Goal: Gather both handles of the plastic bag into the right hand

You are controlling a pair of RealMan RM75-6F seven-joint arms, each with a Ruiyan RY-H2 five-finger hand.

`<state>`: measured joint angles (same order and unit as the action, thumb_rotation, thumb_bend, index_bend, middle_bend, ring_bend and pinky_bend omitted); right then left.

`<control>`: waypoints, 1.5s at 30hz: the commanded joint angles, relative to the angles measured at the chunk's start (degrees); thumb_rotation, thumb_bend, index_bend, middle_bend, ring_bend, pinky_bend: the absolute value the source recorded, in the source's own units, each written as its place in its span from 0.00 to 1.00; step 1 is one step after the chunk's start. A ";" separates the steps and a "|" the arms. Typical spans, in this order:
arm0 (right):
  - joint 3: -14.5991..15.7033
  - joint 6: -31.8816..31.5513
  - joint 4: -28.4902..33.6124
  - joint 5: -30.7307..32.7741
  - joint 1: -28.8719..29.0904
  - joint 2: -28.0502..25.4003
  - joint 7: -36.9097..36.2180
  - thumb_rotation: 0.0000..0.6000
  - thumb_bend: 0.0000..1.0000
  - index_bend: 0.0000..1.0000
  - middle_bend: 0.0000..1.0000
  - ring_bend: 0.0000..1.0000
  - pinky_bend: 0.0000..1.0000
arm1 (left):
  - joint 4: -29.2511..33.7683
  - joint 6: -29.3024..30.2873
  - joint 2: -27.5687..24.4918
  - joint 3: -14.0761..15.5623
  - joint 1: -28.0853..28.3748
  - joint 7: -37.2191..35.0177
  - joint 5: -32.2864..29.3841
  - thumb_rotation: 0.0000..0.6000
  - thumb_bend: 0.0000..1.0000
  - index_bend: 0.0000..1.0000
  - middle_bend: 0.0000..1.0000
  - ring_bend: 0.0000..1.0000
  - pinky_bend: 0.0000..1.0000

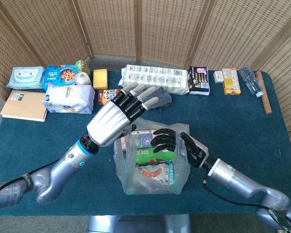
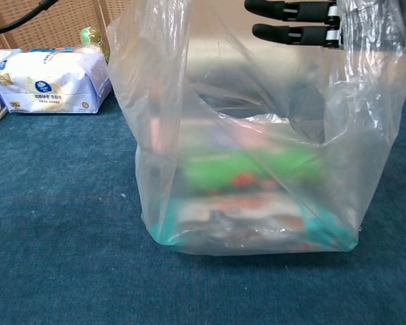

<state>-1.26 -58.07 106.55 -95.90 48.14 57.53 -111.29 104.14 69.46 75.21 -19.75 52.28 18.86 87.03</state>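
Note:
The clear plastic bag (image 1: 153, 165) stands on the blue table, packed with green and coloured packets (image 2: 250, 169). My silver left hand (image 1: 111, 124) hovers over its left rim with fingers spread. The left handle (image 1: 127, 136) runs up under its thumb and is pulled taut out of the top of the chest view (image 2: 149, 40). My black right hand (image 1: 172, 141) sits at the bag's mouth with the right handle (image 1: 184, 128) draped over it. Its fingers (image 2: 294, 30) point left across the opening. The exact grip of each hand is hidden by plastic.
A white tissue pack (image 1: 68, 99) (image 2: 51, 81) and a notebook (image 1: 22, 104) lie at the left. A long white pack (image 1: 157, 77), a grey cloth (image 1: 160, 99) and small boxes line the back. Bare blue table (image 1: 242, 126) spreads to the right.

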 commanded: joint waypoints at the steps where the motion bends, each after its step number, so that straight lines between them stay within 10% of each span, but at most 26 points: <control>1: -0.32 0.25 0.55 0.21 0.35 -0.05 0.12 0.29 0.17 0.22 0.30 0.24 0.25 | -0.10 0.01 0.21 -0.05 0.19 0.34 -0.01 1.00 0.17 0.00 0.02 0.00 0.08; 45: 2.65 -1.06 -0.46 -4.04 4.88 -0.74 -8.95 0.19 0.14 0.10 0.16 0.11 0.15 | -4.33 0.89 4.25 -0.26 2.81 3.68 0.59 1.00 0.17 0.00 0.02 0.00 0.08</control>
<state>1.38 -59.10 106.06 -99.93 52.96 56.78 -120.19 99.86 70.31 79.45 -19.99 55.11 22.52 87.65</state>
